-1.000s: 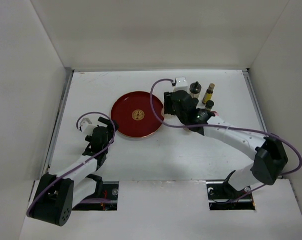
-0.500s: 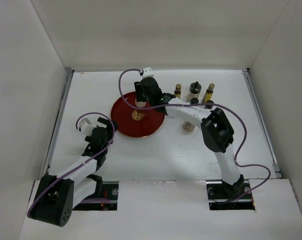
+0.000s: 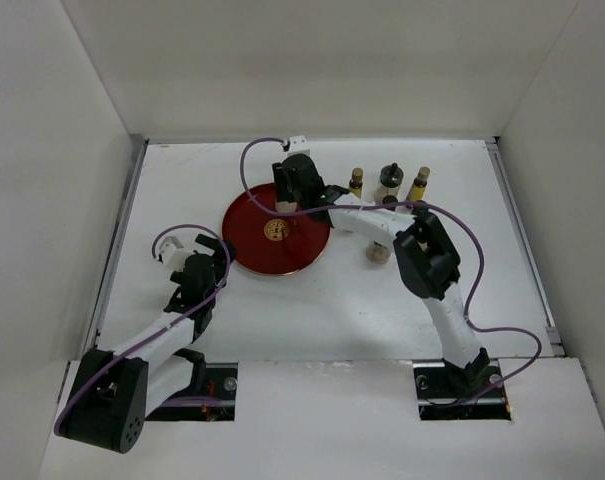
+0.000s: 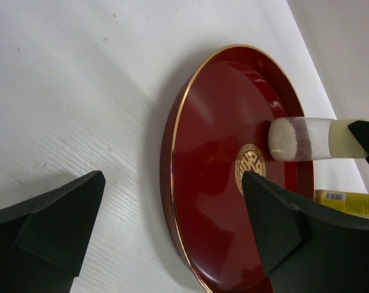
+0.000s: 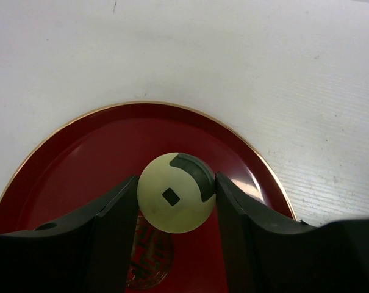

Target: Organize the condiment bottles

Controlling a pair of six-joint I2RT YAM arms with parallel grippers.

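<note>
My right gripper is shut on a cream-capped bottle, with one finger on each side of its cap. It holds the bottle upright over the back part of the round red tray, just behind the gold emblem. The left wrist view shows this bottle with its base at or just above the tray surface; I cannot tell if it touches. My left gripper is open and empty a little above the table, left of the tray rim. Three bottles stand in a row at the back right.
A tan bottle sits alone on the table right of the tray, under my right forearm. A yellow bottle shows past the tray in the left wrist view. White walls enclose the table on the left, back and right.
My right arm has swung left from the group of bottles to above the red tray, carrying the cream-capped bottle. The left arm has not moved.
</note>
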